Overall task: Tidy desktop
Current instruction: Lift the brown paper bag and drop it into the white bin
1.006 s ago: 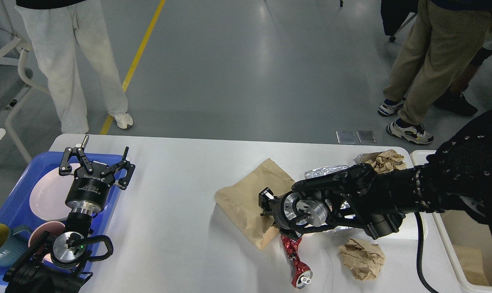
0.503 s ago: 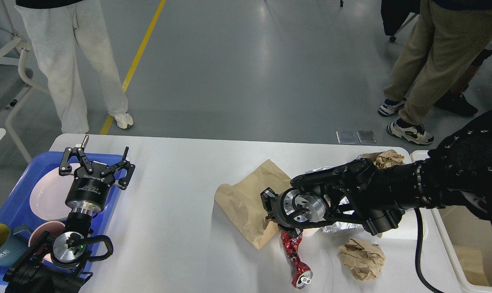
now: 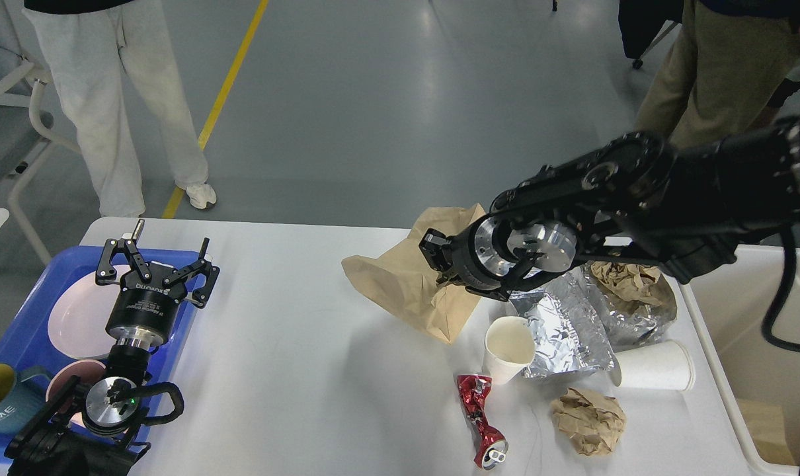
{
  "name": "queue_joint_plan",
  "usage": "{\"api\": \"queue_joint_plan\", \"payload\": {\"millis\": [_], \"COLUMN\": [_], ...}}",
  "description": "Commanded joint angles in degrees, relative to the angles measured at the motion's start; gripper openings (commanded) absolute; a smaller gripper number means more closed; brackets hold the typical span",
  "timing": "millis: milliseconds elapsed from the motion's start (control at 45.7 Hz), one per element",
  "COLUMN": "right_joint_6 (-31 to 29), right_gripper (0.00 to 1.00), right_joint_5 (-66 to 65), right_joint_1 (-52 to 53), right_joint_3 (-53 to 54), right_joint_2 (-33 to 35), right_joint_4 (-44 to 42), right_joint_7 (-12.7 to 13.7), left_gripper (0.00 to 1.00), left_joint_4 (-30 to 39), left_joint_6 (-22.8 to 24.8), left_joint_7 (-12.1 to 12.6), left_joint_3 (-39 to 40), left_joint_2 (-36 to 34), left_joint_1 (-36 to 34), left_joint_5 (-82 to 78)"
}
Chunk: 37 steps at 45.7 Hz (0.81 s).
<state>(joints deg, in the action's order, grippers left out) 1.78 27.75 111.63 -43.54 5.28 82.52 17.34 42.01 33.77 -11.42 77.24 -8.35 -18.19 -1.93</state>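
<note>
The white desktop (image 3: pixel 287 370) carries litter on its right half. My right gripper (image 3: pixel 438 259) is raised above it, shut on a brown paper bag (image 3: pixel 403 281) that hangs off the surface with its lower corner near the tabletop. Below and to the right lie a crushed red can (image 3: pixel 479 418), an upright white paper cup (image 3: pixel 508 345), a second cup on its side (image 3: pixel 654 374), crumpled foil (image 3: pixel 562 327) and a brown paper ball (image 3: pixel 588 420). My left gripper (image 3: pixel 159 256) stands open and empty over the blue tray (image 3: pixel 20 327).
The blue tray holds pink plates (image 3: pixel 76 320) and a teal mug (image 3: pixel 0 396). A white bin (image 3: pixel 760 311) stands at the table's right edge. More crumpled brown paper (image 3: pixel 628 284) rests on the foil. People stand beyond the far edge.
My right arm has risen, lifting the brown paper bag off the table. This uncovers the two paper cups and the foil. The left arm has not moved.
</note>
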Motion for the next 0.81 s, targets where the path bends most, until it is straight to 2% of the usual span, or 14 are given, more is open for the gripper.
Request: {"api": "queue_joint_plan", "payload": {"millis": [0,109,219,284,394,481,525,678,788], "right_joint_6": [-11.0,-23.6,-34.4,-39.6,-47.4,-48.5,-48.3,-47.5,-43.1], "right_gripper": [0.00,0.00,0.00,0.00,0.00,0.00,0.00,0.00,0.00], "right_joint_5": [-0.9,-5.8,-15.2,-21.3,-30.8,-34.9,-35.3,-35.2,-35.5], "right_joint_1": [11.3,21.5,30.6,33.7,36.7,37.3,37.3,37.2,35.2], "right_joint_3": [-8.5,-17.4,-25.0,-29.3,-36.3,-41.0,-43.2,-46.6,-51.2], "right_joint_2": [1.1,3.3,5.5,6.1,5.7,5.3,5.0,6.8,11.0], "right_joint_4": [1.9,2.6,3.8,4.4,5.1,6.0,6.0,5.9,5.5], "right_joint_7": [-0.4,-0.9,-3.2,-6.6,-14.7,-21.1,-22.6,-22.8,-22.2], "left_gripper": [0.96,0.96,0.96,0.96,0.96,0.96,0.96,0.96,0.96], "left_joint_4": [0.0,0.0,0.0,0.0,0.0,0.0,0.0,0.0,0.0], "left_joint_6": [0.0,0.0,0.0,0.0,0.0,0.0,0.0,0.0,0.0], "left_joint_7": [0.0,0.0,0.0,0.0,0.0,0.0,0.0,0.0,0.0], "left_joint_3": [0.0,-0.1,0.0,0.0,-0.1,-0.1,0.0,-0.1,-0.1], "left_joint_2": [0.0,0.0,0.0,0.0,0.0,0.0,0.0,0.0,0.0], "left_joint_1": [0.0,0.0,0.0,0.0,0.0,0.0,0.0,0.0,0.0], "left_joint_5": [0.0,0.0,0.0,0.0,0.0,0.0,0.0,0.0,0.0]}}
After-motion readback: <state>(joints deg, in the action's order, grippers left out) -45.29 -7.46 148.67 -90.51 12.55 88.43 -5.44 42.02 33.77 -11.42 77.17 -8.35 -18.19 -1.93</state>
